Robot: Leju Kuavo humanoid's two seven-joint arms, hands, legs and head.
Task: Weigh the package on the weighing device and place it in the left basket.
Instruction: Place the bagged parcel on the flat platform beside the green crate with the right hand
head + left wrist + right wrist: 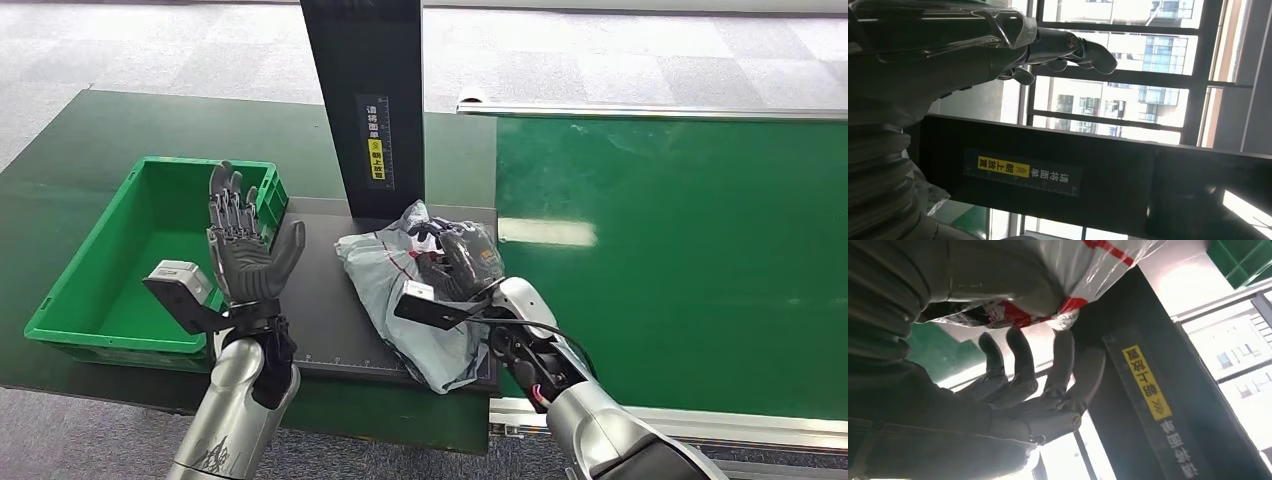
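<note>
Clearly, right hand (462, 262) is open at package (400, 300) below yellow-labelled post (375, 150)

Package (400, 290): crinkled grey plastic film, glossy, with red print.
Basket (90, 280): hard green plastic, smooth with a slight sheen.
Weighing device (320, 320): matt black platform, dark upright panel with a yellow-and-black label.
Conveyor belt (680, 250): glossy green surface, reflecting light.
Counter (60, 150): dull green mat.
Left robot hand (245, 250): dark matt fingers; silver metal arm.
</note>
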